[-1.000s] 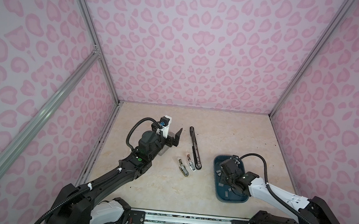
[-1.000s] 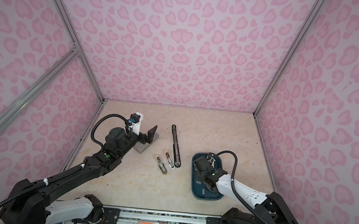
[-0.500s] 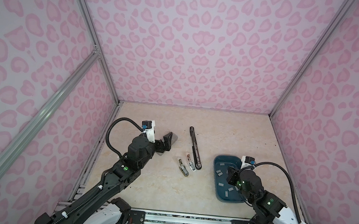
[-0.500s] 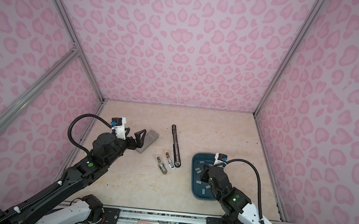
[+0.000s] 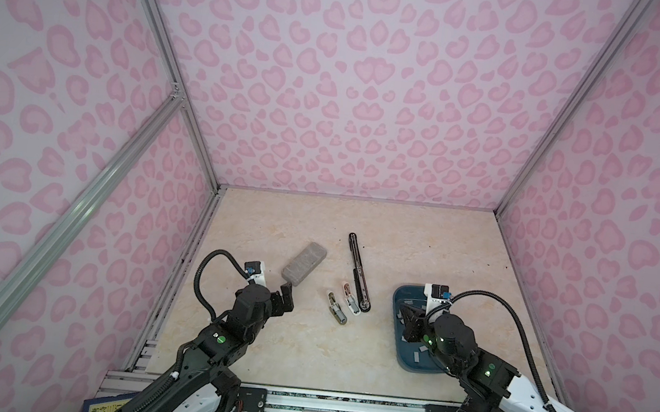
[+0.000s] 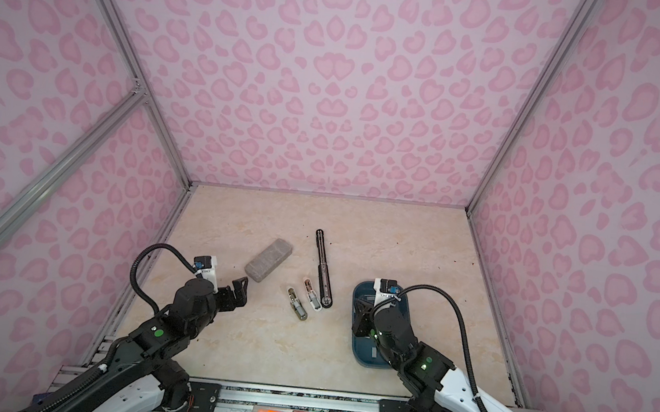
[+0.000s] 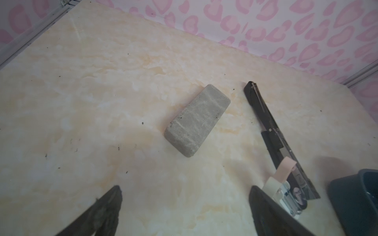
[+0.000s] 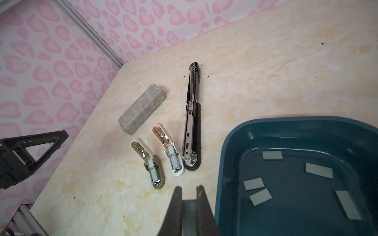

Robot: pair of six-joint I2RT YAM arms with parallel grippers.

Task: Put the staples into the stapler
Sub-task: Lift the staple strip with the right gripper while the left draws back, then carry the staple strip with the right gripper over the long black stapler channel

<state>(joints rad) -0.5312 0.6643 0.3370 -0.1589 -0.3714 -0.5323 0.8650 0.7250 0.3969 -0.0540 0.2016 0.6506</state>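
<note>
Small flat silver-grey staples point(image 8: 318, 170) lie loose in a dark blue plastic tray point(image 8: 225, 155) at the near right of the beige marbled tabletop point(image 5: 283, 356). Over the tray's left side hangs the right gripper point(image 8: 189, 187), its fingers pinched together on what looks like one grey staple strip point(image 8: 189, 216). Left of the tray, mid-table, the long black stapler point(image 5: 359, 272) lies folded open, and its bare metal channel looks empty. Two small open staplers, a pink-and-white stapler point(image 8: 167, 151) and a white-and-olive stapler point(image 8: 148, 163), lie just left of its near end. Farther left sits a grey speckled block point(image 5: 304, 263). Just near of it the left gripper point(image 5: 285, 298) hovers, fingers spread wide and holding nothing. By my reading, a strip is picked up. Carrying it across, seating it and closing the stapler are left.
</note>
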